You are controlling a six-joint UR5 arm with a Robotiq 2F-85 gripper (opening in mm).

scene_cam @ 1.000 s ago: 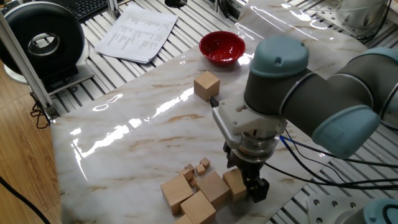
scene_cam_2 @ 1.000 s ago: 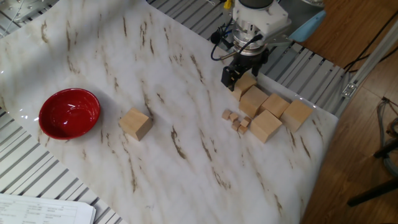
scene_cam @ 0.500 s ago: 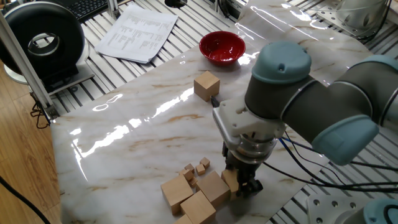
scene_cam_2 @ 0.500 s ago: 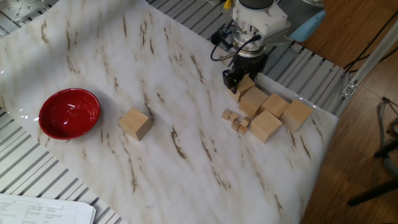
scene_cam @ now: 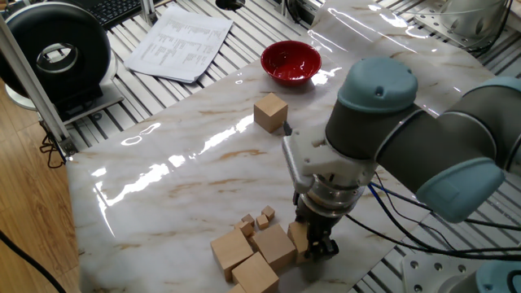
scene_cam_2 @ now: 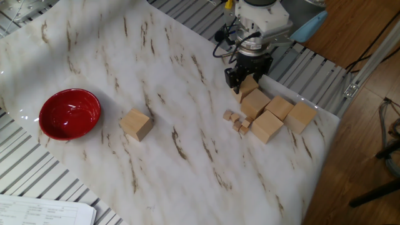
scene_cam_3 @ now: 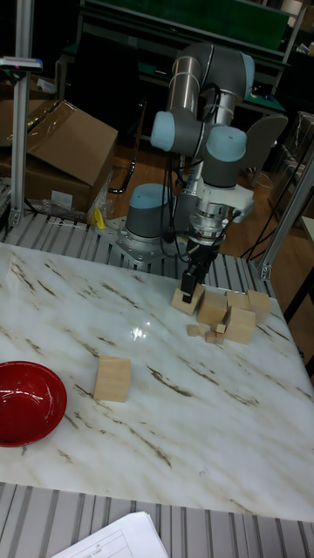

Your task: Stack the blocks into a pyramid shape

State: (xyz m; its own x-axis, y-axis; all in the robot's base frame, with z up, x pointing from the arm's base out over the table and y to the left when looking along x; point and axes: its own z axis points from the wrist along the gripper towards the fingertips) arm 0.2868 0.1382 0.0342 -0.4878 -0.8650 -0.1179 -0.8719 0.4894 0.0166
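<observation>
Arm pose: the UR5 reaches down steeply at the bench [scene_cam_2: 156, 69] corner nearest its base, wrist vertical, cables looping off the wrist. The gripper [scene_cam_2: 248, 80] is lowered onto the end cube [scene_cam_2: 249, 85] of the cluster. In the tall fixed view the same cube [scene_cam_3: 186, 301] sits under the gripper [scene_cam_3: 192, 286], resting on the marble. The dark fingers [scene_cam: 324, 244] stand on either side of that cube and appear pressed against its faces; we read this as a pinch, though the contact itself is partly hidden by the wrist in one fixed view.

Count of large tan blocks: six seen.
- Five in the cluster at the bench corner: the pinched cube, a second block [scene_cam_2: 255, 102] touching it, a third [scene_cam_2: 279, 107], a fourth [scene_cam_2: 302, 116] nearest the edge, a fifth [scene_cam_2: 267, 126].
- One lone block [scene_cam_2: 136, 124] well apart, out on the open marble, between the cluster and the red bowl [scene_cam_2: 69, 114].

All six lie flat on the bench in a single layer; no block is stacked on another, so no pyramid tier exists yet.

Small cubes [scene_cam_2: 237, 120]: a little heap just beside the cluster, on its bowl side. We count about four; exact number cannot be told.

One red bowl. One printed sheet [scene_cam: 180, 41] lies on the slatted frame beyond the marble.
</observation>
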